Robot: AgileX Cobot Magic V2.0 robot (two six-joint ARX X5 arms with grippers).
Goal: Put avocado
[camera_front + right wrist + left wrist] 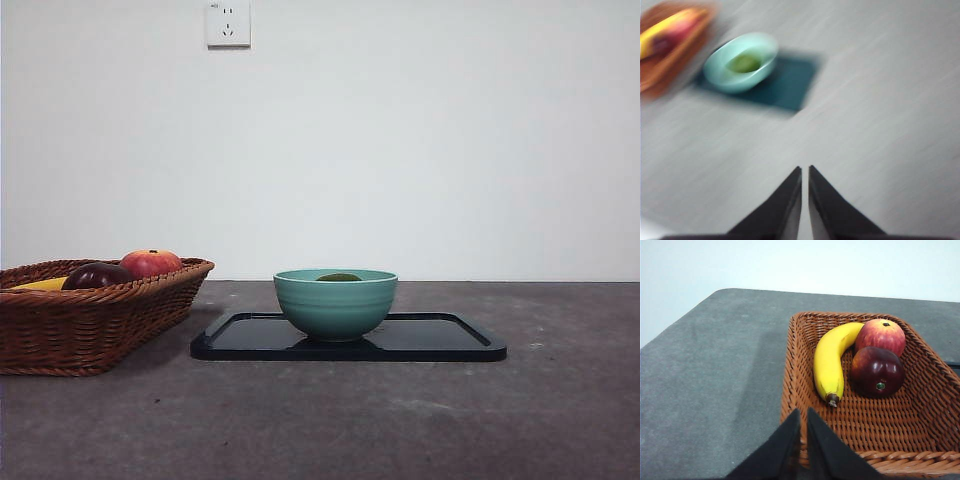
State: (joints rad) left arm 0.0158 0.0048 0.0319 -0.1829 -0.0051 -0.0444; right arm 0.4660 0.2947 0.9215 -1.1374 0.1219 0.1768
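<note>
The avocado point(339, 277) lies inside the teal bowl point(335, 303), only its dark green top showing over the rim. In the blurred right wrist view the avocado point(744, 63) is a green patch in the bowl point(740, 61). The bowl stands on a black tray point(440, 338). My right gripper point(805, 172) is shut and empty, high above the table and well away from the bowl. Shut and empty as well, my left gripper point(803, 416) hovers at the near rim of the wicker basket point(805, 385). Neither arm appears in the front view.
The wicker basket point(90, 325) stands left of the tray. It holds a banana point(831, 360), a red apple-like fruit point(881, 336) and a dark purple round fruit point(877, 371). A wall socket point(228, 22) is on the wall behind.
</note>
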